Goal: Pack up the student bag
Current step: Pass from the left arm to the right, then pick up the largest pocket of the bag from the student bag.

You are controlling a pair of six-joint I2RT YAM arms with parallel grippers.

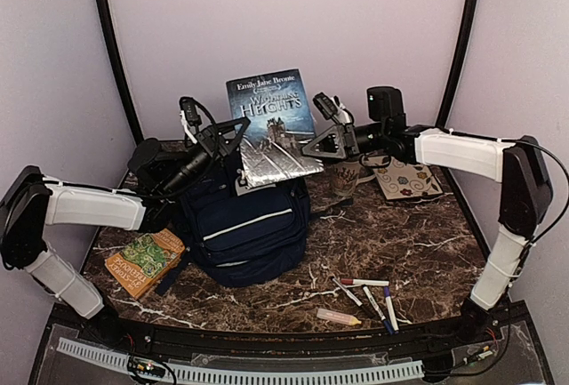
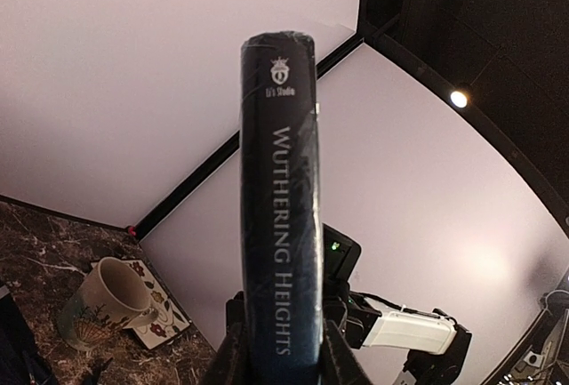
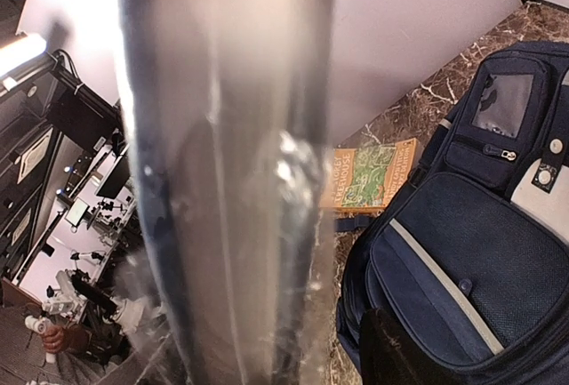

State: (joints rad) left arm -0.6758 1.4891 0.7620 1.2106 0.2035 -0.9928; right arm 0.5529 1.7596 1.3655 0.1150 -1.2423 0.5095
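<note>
Top external view, read from the left: a green paperback (image 1: pixel 144 261) lies on the tabletop (image 1: pixel 418 243) just beside the student bag (image 1: pixel 244 225), on its left. The bag itself lies flat at mid-table. Above the bag's far end the left pincer (image 1: pixel 233 132) is clamped on the spine side of the Wuthering Heights book (image 1: pixel 274 127), which hangs upright and slightly tilted over the bag's top. The left wrist view shows both fingers (image 2: pixel 229 354) pressed against the covers. The right pincer (image 1: pixel 311 147) meets the book's opposite edge, but I cannot tell whether it is clamped or merely bracing. To do this step well, I judge the book should go down lower edge first, in line with the bag's mouth, which is hidden behind the book. The glossy wrap looks slippery, so a firm hold matters. Open room lies above the bag and on its near side. Right of the bag a mug (image 1: pixel 345 176) and a patterned pad (image 1: pixel 407 179) crowd the right arm's way down, while pens (image 1: pixel 366 292) lie well apart, near-right of the bag.
</note>
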